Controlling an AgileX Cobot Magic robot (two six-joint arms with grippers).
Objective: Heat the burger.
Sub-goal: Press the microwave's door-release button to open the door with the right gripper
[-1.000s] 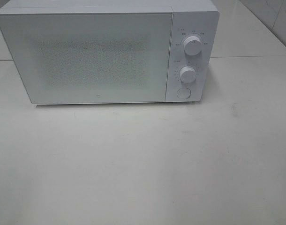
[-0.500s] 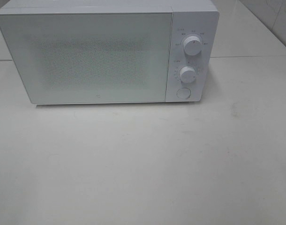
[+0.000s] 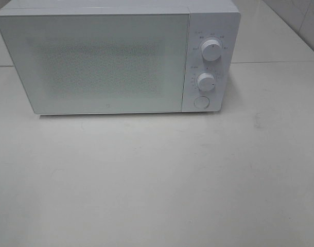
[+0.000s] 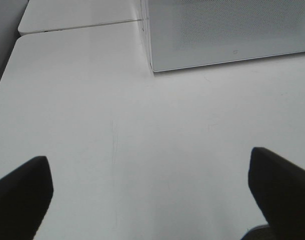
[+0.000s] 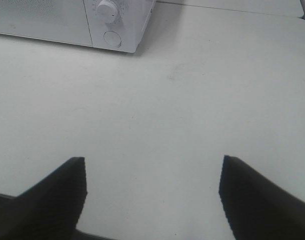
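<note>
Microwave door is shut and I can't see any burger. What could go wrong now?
1. No burger shows in any view, and the white door hides the inside. Turning a knob now might run the microwave empty.
2. The upper knob and lower knob sit close together, so the wide-open right claw could bump the wrong one.
3. The microwave stands loose on the smooth table. Pressing the round button hard might slide it back.

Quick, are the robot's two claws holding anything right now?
Left gripper: open, holding nothing.
Right gripper: open, holding nothing.
</note>
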